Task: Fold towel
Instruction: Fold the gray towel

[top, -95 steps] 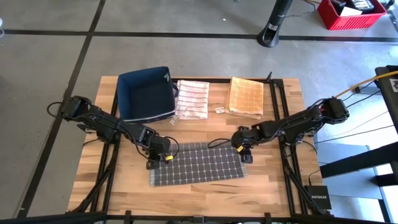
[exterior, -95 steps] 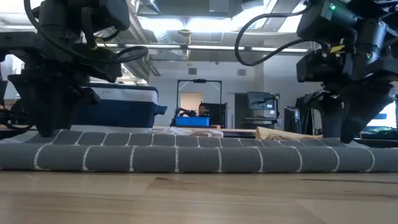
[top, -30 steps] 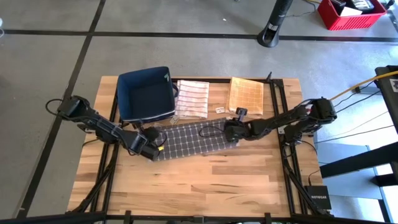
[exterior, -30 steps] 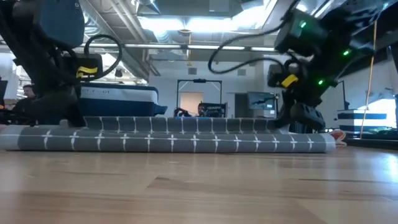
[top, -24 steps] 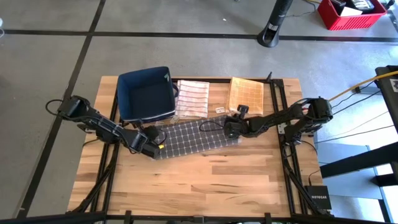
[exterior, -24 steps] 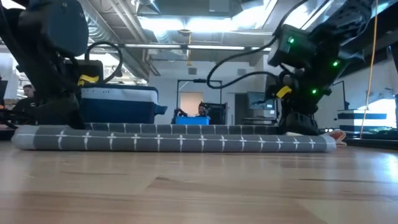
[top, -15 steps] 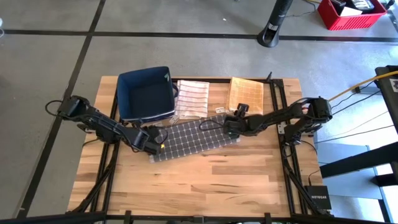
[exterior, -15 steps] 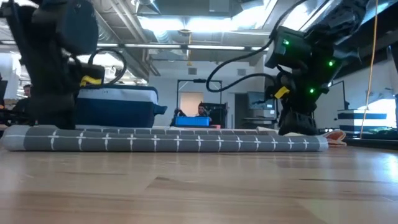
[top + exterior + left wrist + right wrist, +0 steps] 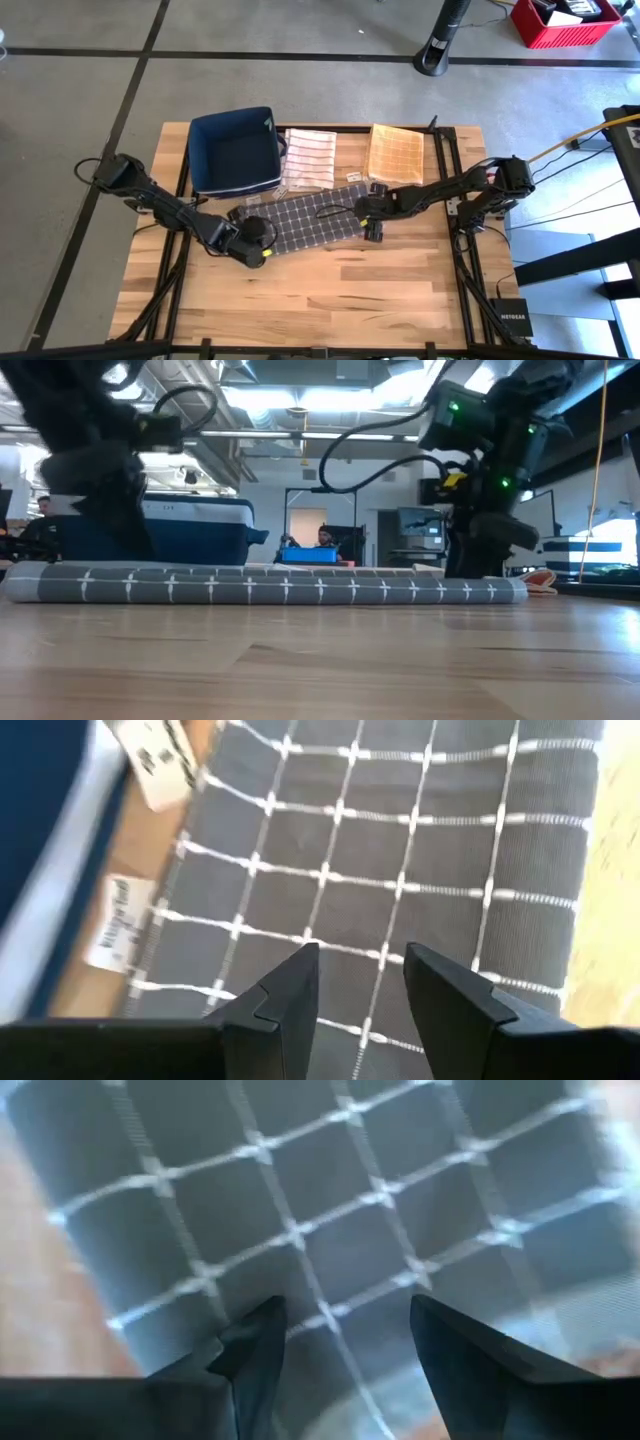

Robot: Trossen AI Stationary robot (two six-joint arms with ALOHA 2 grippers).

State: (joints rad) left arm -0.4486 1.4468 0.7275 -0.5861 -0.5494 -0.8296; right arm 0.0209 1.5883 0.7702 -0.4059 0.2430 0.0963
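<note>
The left gripper [image 9: 252, 240] sits low over the left end of the grey towel [image 9: 305, 220], and its two dark fingers [image 9: 290, 990] stand apart with nothing between them — it has let go. The right gripper [image 9: 372, 213] is at the other end of the towel, and its fingers [image 9: 255, 1345] are spread wide too, holding nothing. The towel lies flat near the middle of the wooden table [image 9: 330, 290], a little slanted, just in front of the blue bin [image 9: 233, 150]. It looks like a long, narrow strip, so one fold seems to be done. Behind it lie a striped cloth [image 9: 309, 158] and a tan cloth [image 9: 396, 155], both folded. The towel looks soft, thin and light — it will bend and sag when lifted, and it will not break. It may slide a little on the smooth wood. A good place to grab it is at the two corners of one short end, pinching both layers together.
</note>
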